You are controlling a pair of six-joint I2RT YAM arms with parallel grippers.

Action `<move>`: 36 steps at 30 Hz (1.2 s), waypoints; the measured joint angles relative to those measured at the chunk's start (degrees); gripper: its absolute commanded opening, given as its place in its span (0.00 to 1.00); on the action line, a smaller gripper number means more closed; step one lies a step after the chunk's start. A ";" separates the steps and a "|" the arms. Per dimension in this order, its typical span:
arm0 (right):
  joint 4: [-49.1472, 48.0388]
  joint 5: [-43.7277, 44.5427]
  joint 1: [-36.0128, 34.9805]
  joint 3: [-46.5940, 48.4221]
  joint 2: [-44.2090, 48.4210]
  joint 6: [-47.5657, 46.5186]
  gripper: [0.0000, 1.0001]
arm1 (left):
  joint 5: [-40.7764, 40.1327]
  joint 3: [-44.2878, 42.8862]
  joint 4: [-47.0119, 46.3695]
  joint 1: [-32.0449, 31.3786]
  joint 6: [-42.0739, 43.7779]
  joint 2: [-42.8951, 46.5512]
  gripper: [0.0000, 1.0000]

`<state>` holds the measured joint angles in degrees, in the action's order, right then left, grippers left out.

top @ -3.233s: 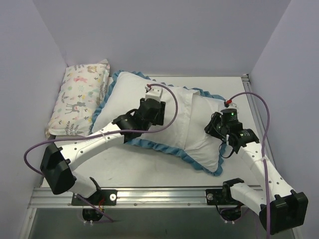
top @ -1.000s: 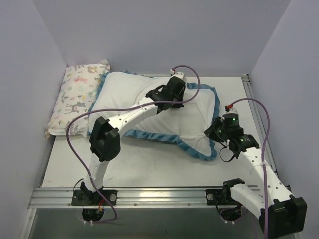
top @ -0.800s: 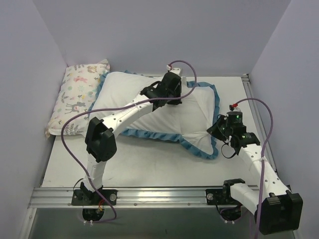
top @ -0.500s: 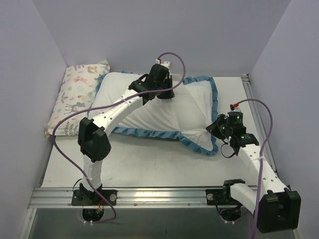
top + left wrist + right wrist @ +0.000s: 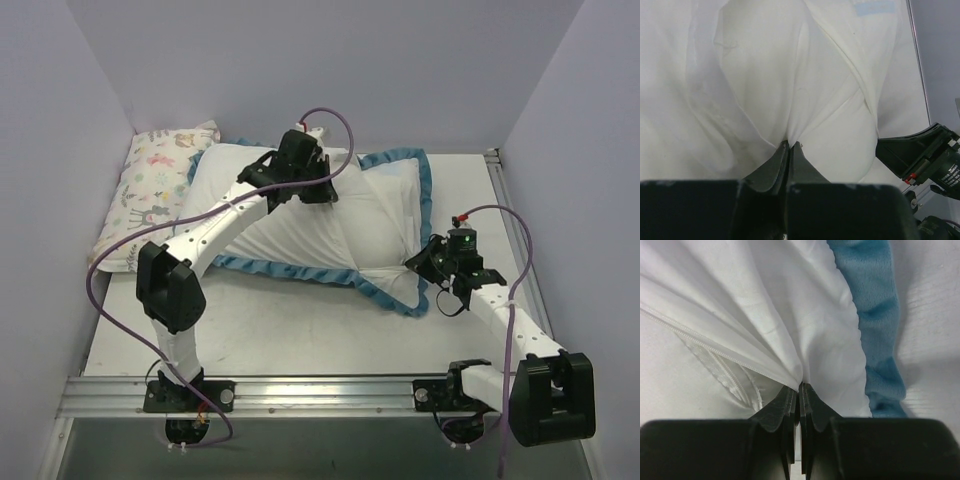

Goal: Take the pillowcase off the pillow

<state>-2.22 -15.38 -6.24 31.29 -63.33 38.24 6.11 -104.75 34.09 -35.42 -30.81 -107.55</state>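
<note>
The pillowcase [image 5: 300,268] lies across the table's middle, white face up, ringed by blue ruffled trim [image 5: 875,315]. Plump white fabric with a small pale-blue tag [image 5: 875,7] shows inside it; I take it for the pillow [image 5: 365,215]. My left gripper [image 5: 318,192] reaches far over it and is shut on a pinch of that white fabric [image 5: 790,143]. My right gripper [image 5: 418,262] sits at the case's near right corner. It is shut on the case's white edge [image 5: 800,385], between a zipper [image 5: 725,375] and the trim.
A small pastel animal-print pillow [image 5: 160,195] lies along the left wall. Lilac walls close in the back and both sides. A metal rail [image 5: 300,395] runs along the near edge, where both arm bases stand. My right arm [image 5: 925,160] shows in the left wrist view.
My left gripper has carried its pinch of white fabric leftward along the back. The case's right trim has drawn up and in. My right gripper has closed and shifted slightly.
</note>
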 measured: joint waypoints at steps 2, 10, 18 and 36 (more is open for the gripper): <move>0.02 0.28 -0.20 -0.13 -0.37 -0.04 0.00 | -0.24 3.32 -1.86 -0.55 0.15 1.25 0.00; -1.03 1.77 -3.08 -1.25 -7.39 -0.09 0.00 | -4.79 13.55 -8.76 -5.77 1.60 4.37 0.44; -3.72 4.26 -3.72 -3.04 -7.61 -0.04 0.00 | -17.18 13.88 -9.01 -13.18 6.10 5.64 0.84; -7.87 4.02 -3.69 -5.99 -6.64 3.43 0.00 | -33.51 5.66 -8.72 -27.52 2.14 -7.98 0.97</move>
<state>-10.09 -11.35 -9.93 25.30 -69.97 41.67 -27.40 -99.09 25.36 -62.94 -28.67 -115.52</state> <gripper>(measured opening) 0.043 0.974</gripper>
